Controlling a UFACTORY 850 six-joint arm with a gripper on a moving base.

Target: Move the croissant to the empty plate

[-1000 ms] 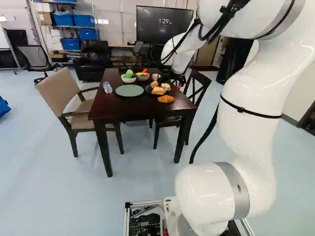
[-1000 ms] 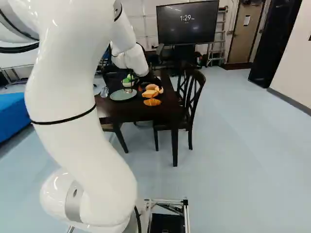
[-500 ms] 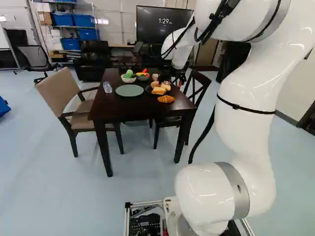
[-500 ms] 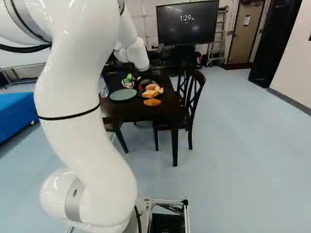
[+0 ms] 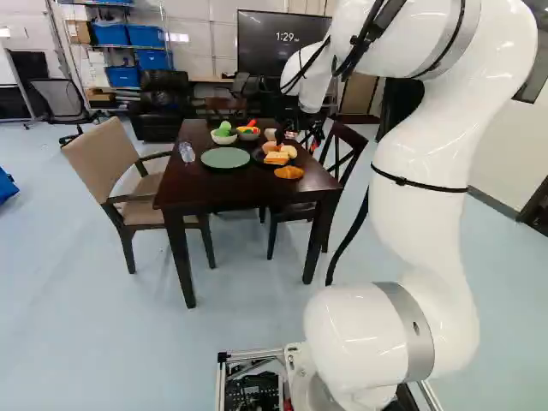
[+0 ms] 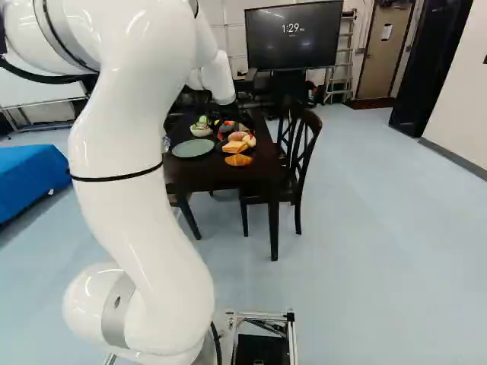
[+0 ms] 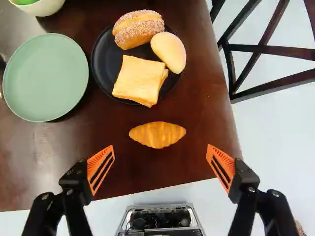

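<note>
Left to right in the left base view: tan chair (image 5: 116,158), dark table (image 5: 193,188), clear bottle (image 5: 187,152), green plate (image 7: 45,77), then black plate (image 7: 99,69) with breads (image 7: 139,81) (sliced stack, two buns). Croissant (image 7: 157,134) lies on the tabletop, near the black plate, on the base's side. Gripper (image 5: 298,139) above, fingers wide, croissant ahead of them, untouched. Dark chair (image 7: 270,49) alongside.

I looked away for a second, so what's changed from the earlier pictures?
The arm's upper part shifted left in the left base view, right in the right base view. The croissant wasn't gripped; the end effector is open. The croissant, green plate, black plate and base stayed put.
</note>
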